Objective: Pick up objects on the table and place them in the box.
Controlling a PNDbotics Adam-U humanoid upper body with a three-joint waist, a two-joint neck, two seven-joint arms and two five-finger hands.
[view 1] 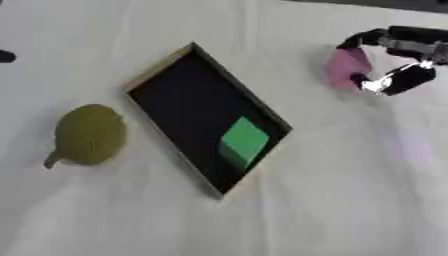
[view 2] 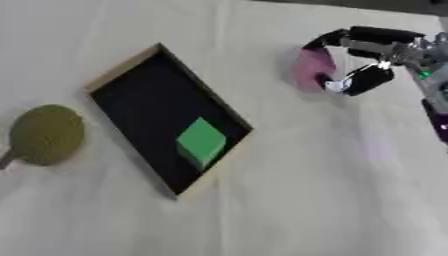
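One hand is showing clearly, my right hand (view 2: 354,55), and its fingers (view 2: 367,36) and thumb are curling around a pink block (view 2: 311,69) up at two o'clock, well apart from the box (view 1: 159,71). I'm seeing just a dark fingertip of my left hand, at the left edge of my left eye's view. Moving outward, a green block (view 1: 242,140) is already lying inside the box near its lower end. At nine o'clock an olive pear-shaped thing (view 1: 87,134) is sitting on the white tablecloth (view 1: 350,200), just beside the box. By my reckoning one item is in, one is in hand, and one is waiting.
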